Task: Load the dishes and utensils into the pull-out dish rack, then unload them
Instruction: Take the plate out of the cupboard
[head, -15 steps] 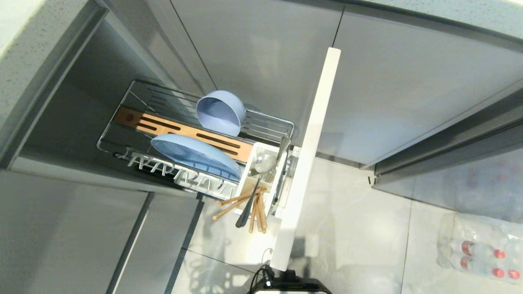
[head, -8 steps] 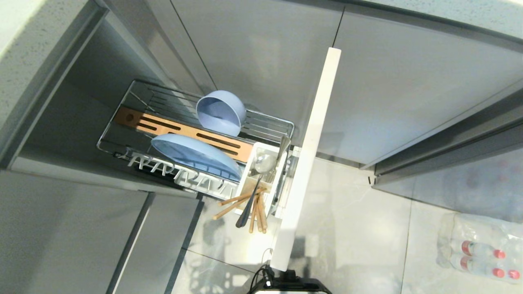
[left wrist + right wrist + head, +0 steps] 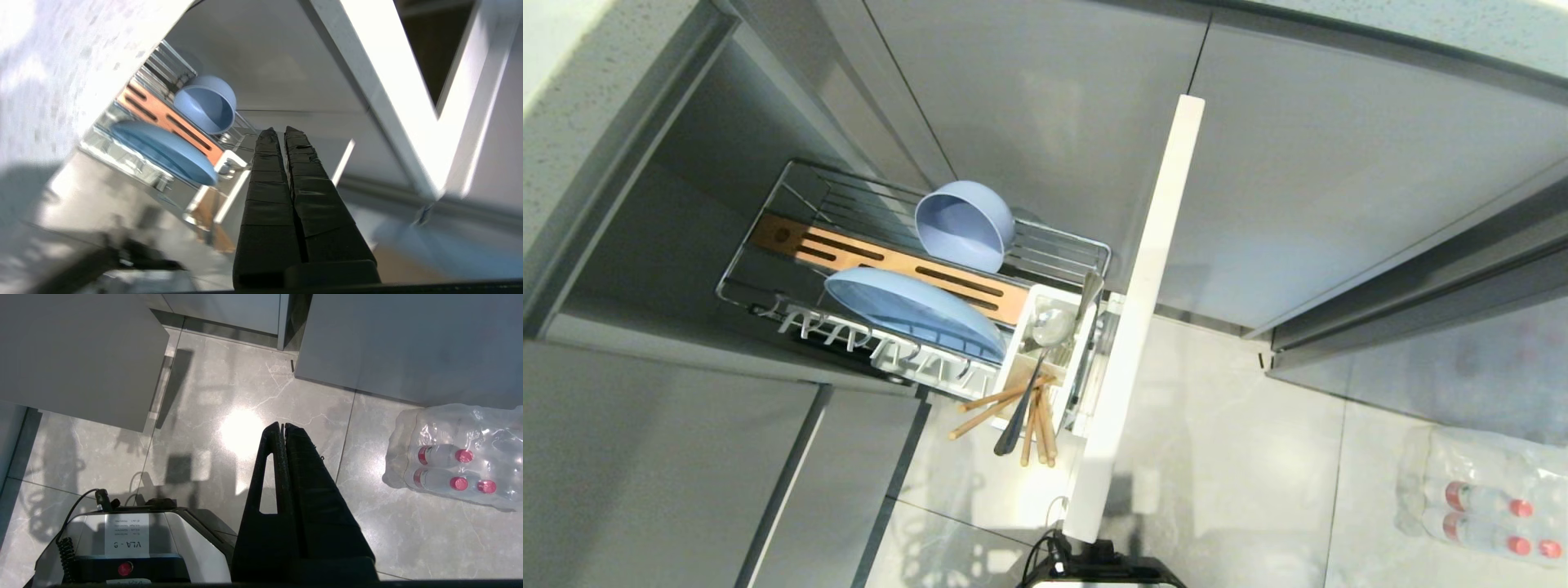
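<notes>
Rack (image 3: pixel 1078 245) is loaded: plate (image 3: pixel 915 309) propped on edge at 9 o'clock from the caddy (image 3: pixel 1013 359), bowl (image 3: pixel 964 224) tilted at 11. Left gripper (image 3: pixel 282 132) clenched, empty, aiming rackward; right gripper (image 3: pixel 282 426) clenched, parked.

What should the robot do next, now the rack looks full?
Probably open the left gripper and reach toward the bowl to start unloading: the plate, bowl, spoon and chopsticks all sit in the rack, and its jaws are shut, empty.

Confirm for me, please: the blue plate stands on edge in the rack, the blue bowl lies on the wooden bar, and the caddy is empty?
Not quite: the caddy holds the spoon and chopsticks, as the head view shows. The bowl sits beside the wooden bar, not on it. The rest is right.
</notes>
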